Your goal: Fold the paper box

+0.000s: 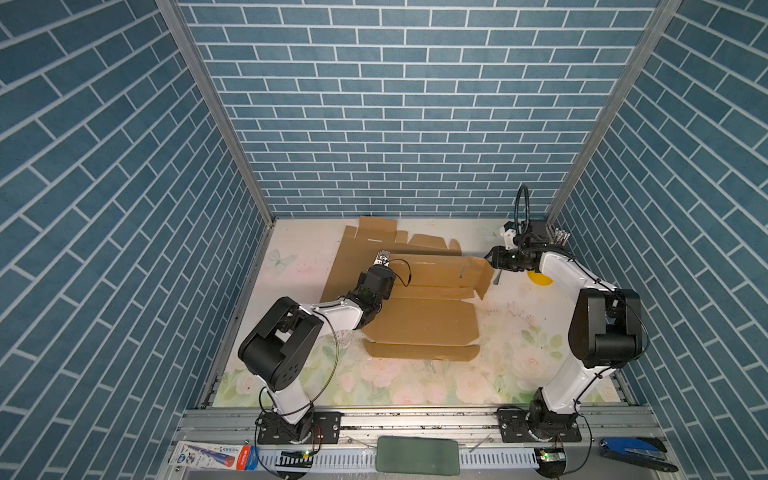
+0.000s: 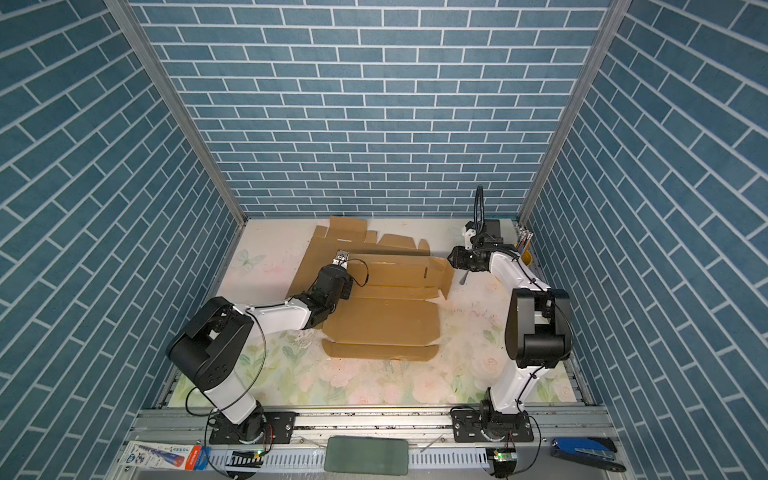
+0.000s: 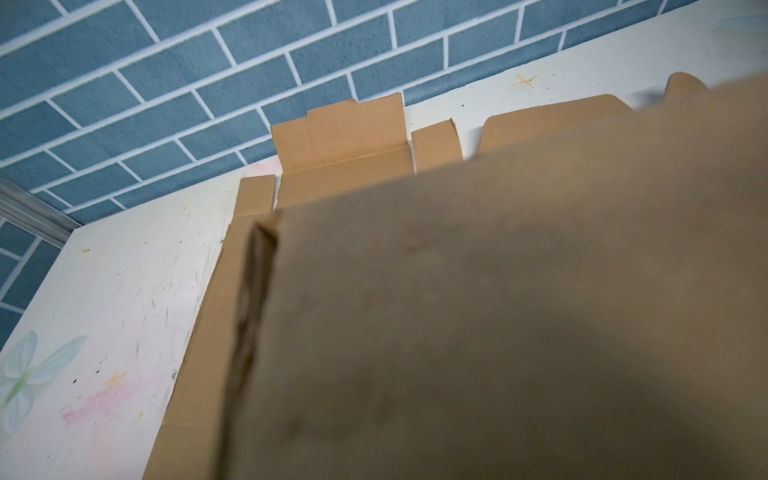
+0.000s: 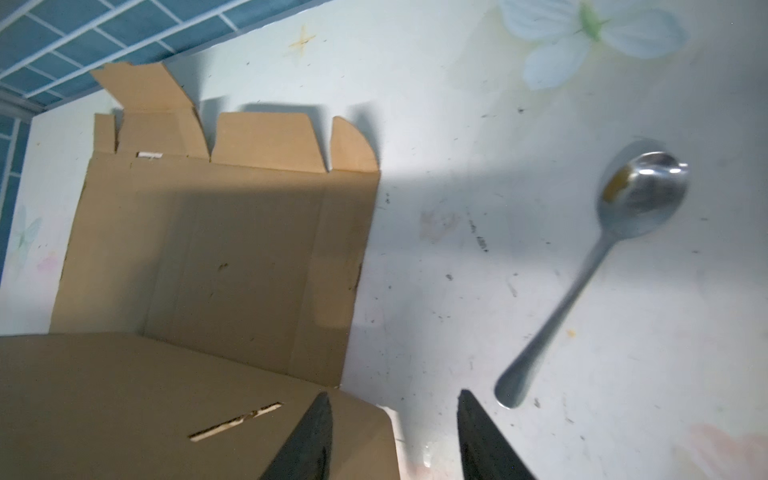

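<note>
Left end effector (image 1: 381,259): clenched at raised panel (image 3: 498,291) of paper box (image 1: 424,324). Right end effector (image 4: 392,399): released, astride side flap (image 4: 365,444) edge; spoon (image 4: 582,282) near.

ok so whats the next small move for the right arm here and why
Probably ease the right gripper a little deeper over the raised side flap of the paper box, then close on it. Its jaws stand open with the flap's edge between them, gripping nothing yet, while the left gripper, shut, sits near the left end of the box's raised panel.
</note>
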